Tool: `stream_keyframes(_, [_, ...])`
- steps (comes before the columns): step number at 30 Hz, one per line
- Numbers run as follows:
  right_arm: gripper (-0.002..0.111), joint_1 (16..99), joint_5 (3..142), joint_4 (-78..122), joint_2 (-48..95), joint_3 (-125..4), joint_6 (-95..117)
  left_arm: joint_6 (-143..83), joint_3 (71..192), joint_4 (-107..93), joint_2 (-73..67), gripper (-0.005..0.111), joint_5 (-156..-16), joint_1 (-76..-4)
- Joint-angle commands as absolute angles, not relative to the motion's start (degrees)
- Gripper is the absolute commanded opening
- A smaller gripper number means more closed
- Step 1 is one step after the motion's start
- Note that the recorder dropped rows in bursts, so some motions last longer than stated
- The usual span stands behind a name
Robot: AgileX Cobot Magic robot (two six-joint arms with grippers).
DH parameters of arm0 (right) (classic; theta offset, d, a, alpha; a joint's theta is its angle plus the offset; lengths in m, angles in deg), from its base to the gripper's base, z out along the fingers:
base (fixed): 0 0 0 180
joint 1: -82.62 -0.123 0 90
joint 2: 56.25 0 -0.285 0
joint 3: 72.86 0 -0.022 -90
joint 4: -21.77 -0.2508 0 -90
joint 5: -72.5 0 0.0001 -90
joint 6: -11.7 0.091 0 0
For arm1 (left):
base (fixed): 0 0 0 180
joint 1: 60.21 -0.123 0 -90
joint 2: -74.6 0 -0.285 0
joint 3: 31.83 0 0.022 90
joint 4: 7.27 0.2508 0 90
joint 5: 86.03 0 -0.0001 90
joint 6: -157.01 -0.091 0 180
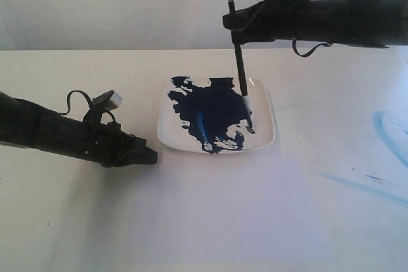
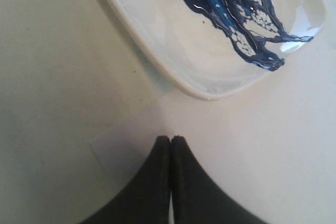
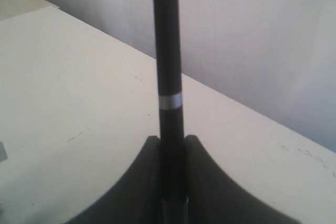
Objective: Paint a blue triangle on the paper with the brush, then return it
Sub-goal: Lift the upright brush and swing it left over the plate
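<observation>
The step in hand is loading the brush; painting has not begun. In the exterior view the right pincer [image 1: 233, 22], reaching in from the upper right of the frame, is clamped on the handle of the brush [image 1: 241, 68] and holds it nearly upright. The right wrist view confirms the grip, with the two black fingers pressed against either side of the handle just below its thin silver band. The stained tip stands down in the square white plate [image 1: 167, 132] at the centre of the frame, at the right edge of the navy paint splash [image 1: 213, 109].

The paper [image 1: 242, 221] lies in the lower middle of the frame, a slightly brighter sheet on the cream bench [image 1: 64, 81], and no blue triangle shows on it. The only other colour is some faint light-blue streaks [image 1: 382, 132] at the right edge, well apart from the plate. The left pincer [image 1: 152, 156] rests at the lower left just beside the plate, closed on nothing (its tips meet in the left wrist view).

As I judge it, the next move calls for raising the tip clear of the plate's rim, carrying it toward the lower centre over the bare sheet, then lowering until the bristles only just press. Too much pressure would blob the first corner. Three joined strokes follow. Where the brush belongs afterwards cannot be told from these views.
</observation>
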State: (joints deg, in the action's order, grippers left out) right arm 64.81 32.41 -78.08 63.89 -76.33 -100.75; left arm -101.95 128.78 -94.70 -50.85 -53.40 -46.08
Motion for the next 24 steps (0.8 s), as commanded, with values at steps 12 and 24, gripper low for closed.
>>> stream_keyframes(12, [0.000,59.6,30.8,-69.8,55.9,-76.1,-97.3,-101.4,128.4,-94.7,-51.8,0.000,-53.5,-45.7])
stream_keyframes(24, [0.000,53.8,36.4,-70.1,42.5,-63.5,-91.2,-101.4,128.4,-94.7,-51.8,0.000,-53.5,-45.7])
